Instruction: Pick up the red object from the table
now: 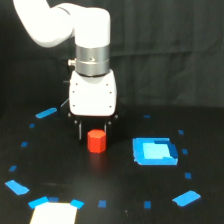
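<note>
- where the frame is widest, the table (120, 200) is seen as a flat matte black surface, dotted with small blue marks.
- the white arm (65, 22) is seen entering from about eleven o'clock, ending in a white housing above the gripper (93, 134).
- a large blue square (155, 151) is found at about four o'clock from the gripper, well apart from it.
- the red object (96, 140) is placed upright on the table at six o'clock of the gripper, between or just in front of its dark fingers (80, 131).
- whether the fingers are spread or pinching the red object cannot be told.
</note>
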